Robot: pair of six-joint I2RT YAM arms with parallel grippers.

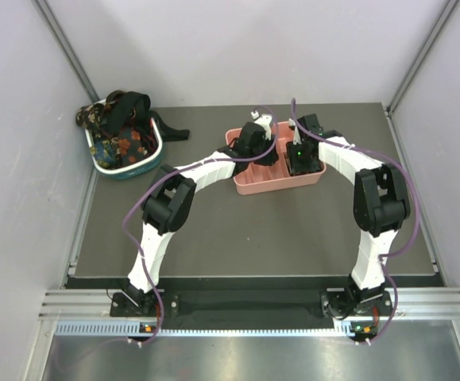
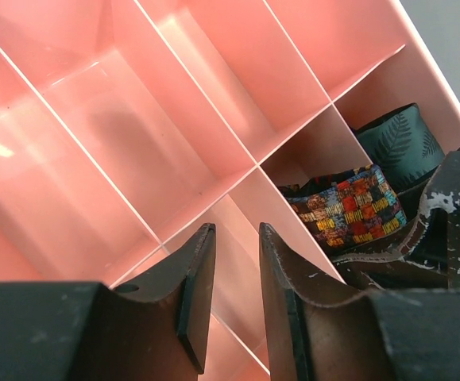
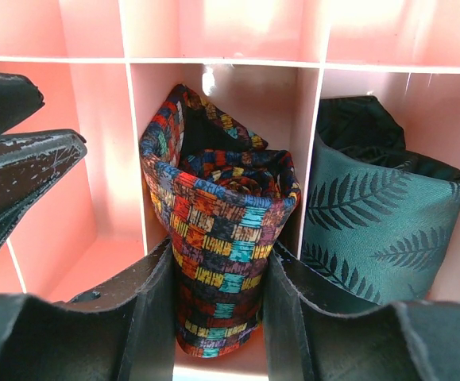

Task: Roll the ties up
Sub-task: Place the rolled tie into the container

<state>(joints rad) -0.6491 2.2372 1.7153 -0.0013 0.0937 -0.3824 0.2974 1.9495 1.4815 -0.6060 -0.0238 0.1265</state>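
- Compartment of pink tray (image 3: 102, 159) holds rolled plaid tie (image 3: 214, 198), right gripper (image 3: 218, 262) clamped on its sides.
- Next compartment: rolled green fern tie (image 3: 376, 214).
- Empty left gripper (image 2: 236, 238) over tray, jaws slightly apart.
- Far left, teal basket (image 1: 134, 169) heaped with more ties (image 1: 122, 131).

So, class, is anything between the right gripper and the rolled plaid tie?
Nothing visible. The right gripper has its fingers against both sides of the plaid tie in its pink tray compartment; the green tie sits beyond a divider.
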